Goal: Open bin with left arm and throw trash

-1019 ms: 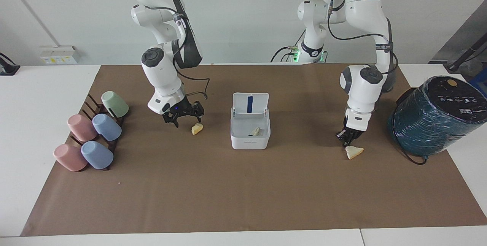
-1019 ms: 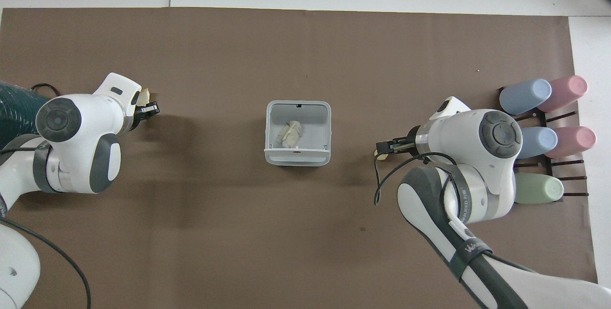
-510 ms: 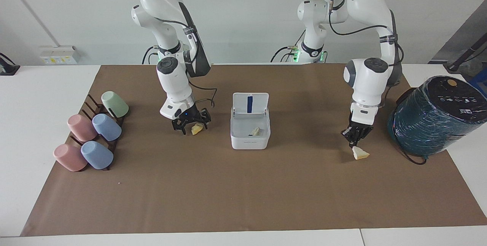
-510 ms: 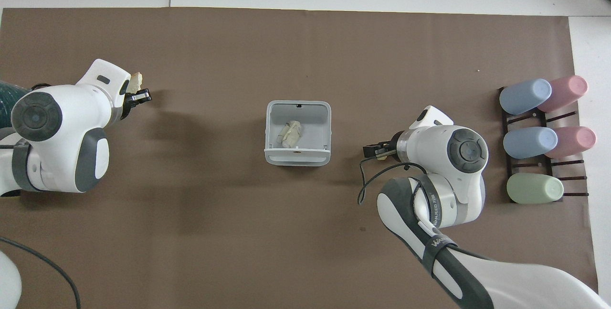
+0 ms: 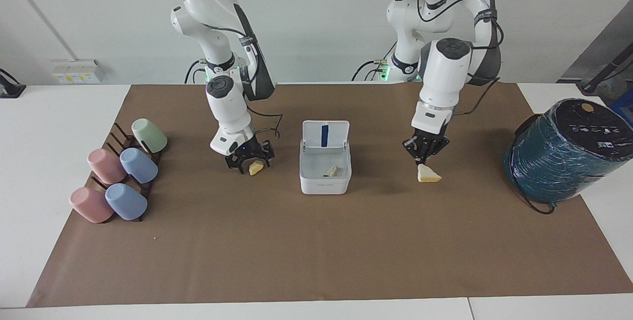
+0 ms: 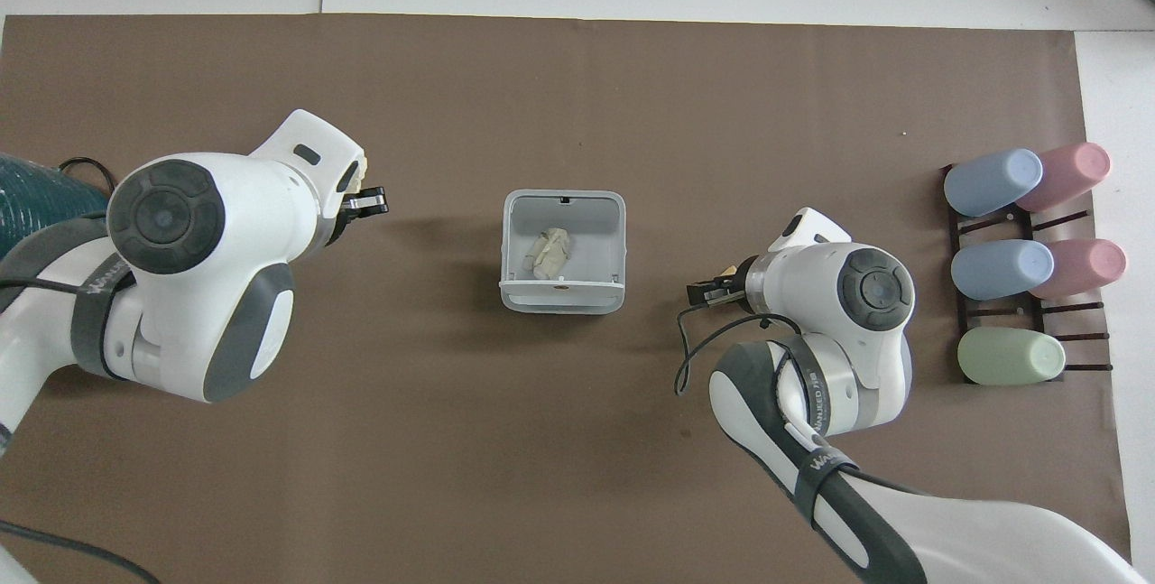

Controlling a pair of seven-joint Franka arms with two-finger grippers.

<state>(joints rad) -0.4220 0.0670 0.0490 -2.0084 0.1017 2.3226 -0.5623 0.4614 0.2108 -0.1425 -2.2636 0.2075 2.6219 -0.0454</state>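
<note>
The left gripper (image 5: 426, 154) has its jaws closed on only the top corner of the tan trash piece (image 5: 429, 175). I think the piece may swing and slip out before it reaches the bin (image 5: 325, 185), or strike its wall if carried low. In the facing view it hangs at 3 o'clock from the bin, its long axis near horizontal and its wide edge down. The bin's lid (image 5: 325, 135) stands open at 12 o'clock. The right gripper (image 5: 248, 158), jaws open, is at the yellow chunk (image 5: 256, 167) on the desk.

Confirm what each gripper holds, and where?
Left gripper pinches the tan scrap by its top corner. Right gripper sits at the yellow chunk; hold unclear.
</note>
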